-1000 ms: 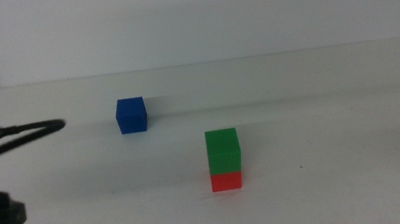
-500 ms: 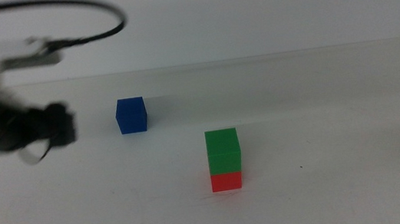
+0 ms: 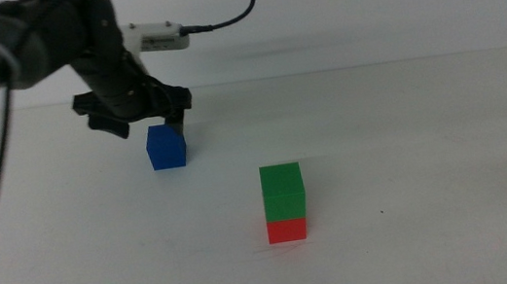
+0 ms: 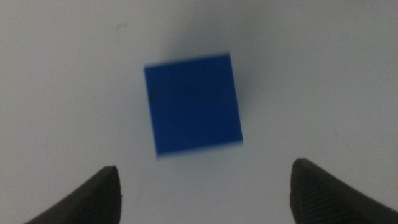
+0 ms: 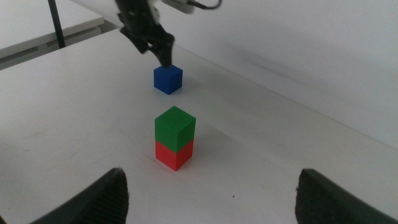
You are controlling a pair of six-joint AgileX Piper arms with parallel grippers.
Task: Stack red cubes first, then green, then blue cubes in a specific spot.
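The blue cube — small, plain, dark blue with matte faces — sits alone on the white table, well apart from the two-cube stack, where the green cube rests squarely on the red cube. The left end effector hangs just above the blue cube with its jaws spread wide, not touching it. The right end effector waits back from the stack, facing it — its jaws are spread wide too and hold nothing.

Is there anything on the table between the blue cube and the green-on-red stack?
No. Middle view shows bare white tabletop between blue cube and green cube.
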